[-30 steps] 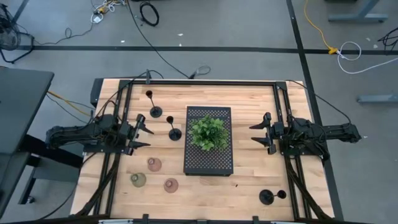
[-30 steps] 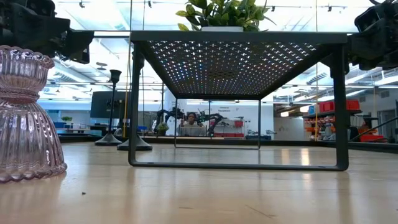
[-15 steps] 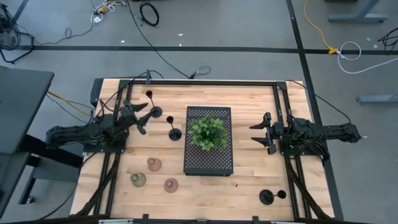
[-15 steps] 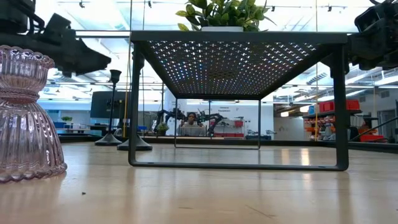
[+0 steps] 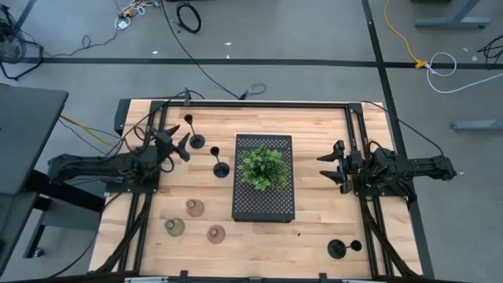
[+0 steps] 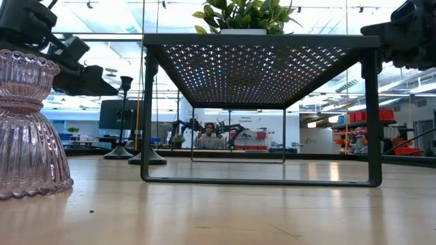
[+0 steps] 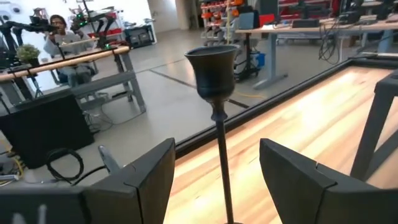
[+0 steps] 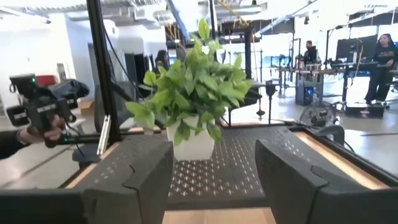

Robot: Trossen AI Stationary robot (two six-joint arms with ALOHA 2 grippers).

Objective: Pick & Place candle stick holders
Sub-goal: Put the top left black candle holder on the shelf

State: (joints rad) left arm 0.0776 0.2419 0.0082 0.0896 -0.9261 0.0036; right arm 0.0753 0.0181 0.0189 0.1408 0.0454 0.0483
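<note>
Grey concrete floor (image 5: 299, 47), loose cables (image 5: 189, 16), workbenches (image 7: 74, 59), bright ceiling lights (image 6: 122, 17)

A tray (image 5: 264, 203) stands in the middle of the counter (image 5: 314, 244), and a plant (image 5: 263, 167) sits on top of it. Left of the tray stand two tall holders (image 5: 221, 168), one behind the other. The left pincer (image 5: 182, 147) is beside the back one (image 5: 196, 141). Three short holders (image 5: 195, 207) sit near the front left. One more holder (image 5: 338, 249) stands at the front right. The right pincer (image 5: 324, 168) is right of the tray.
</note>
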